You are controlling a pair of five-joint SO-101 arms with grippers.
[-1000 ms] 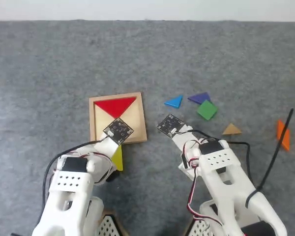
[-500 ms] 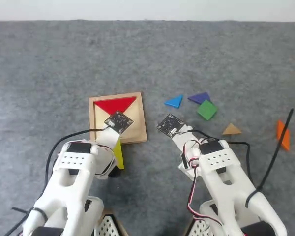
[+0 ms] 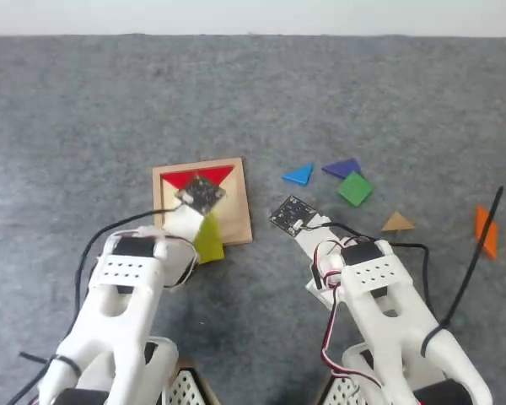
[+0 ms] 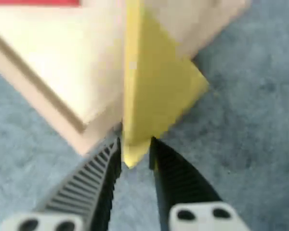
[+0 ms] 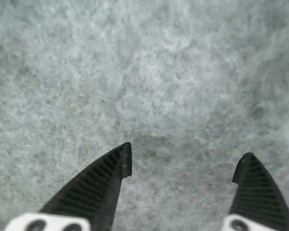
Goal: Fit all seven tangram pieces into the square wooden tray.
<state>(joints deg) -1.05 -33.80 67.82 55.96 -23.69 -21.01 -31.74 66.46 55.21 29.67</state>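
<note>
High view: the square wooden tray lies on the grey bench, left of centre. A red triangle sits flat in the tray's far section, with its long edge along the far rim. The left arm reaches over the tray's near half, and a yellow triangle hangs tilted at its wrist, across the tray's near rim. The right arm ends just right of the tray, between the tray and the loose pieces. To the right of the tray lie a blue triangle, a purple triangle and a green square, grouped close together. A tan triangle lies nearer the right arm. An orange piece lies well apart at the right edge, crossed by a black cable. Left wrist view: the left end effector is pinching the nearest corner of the yellow triangle between its two fingers. The piece stands on edge over the tray's rim and corner, and whether it touches the wood cannot be determined. Right wrist view: the right end effector has its fingers spread wide above bare bench surface, with nothing between them.
</note>
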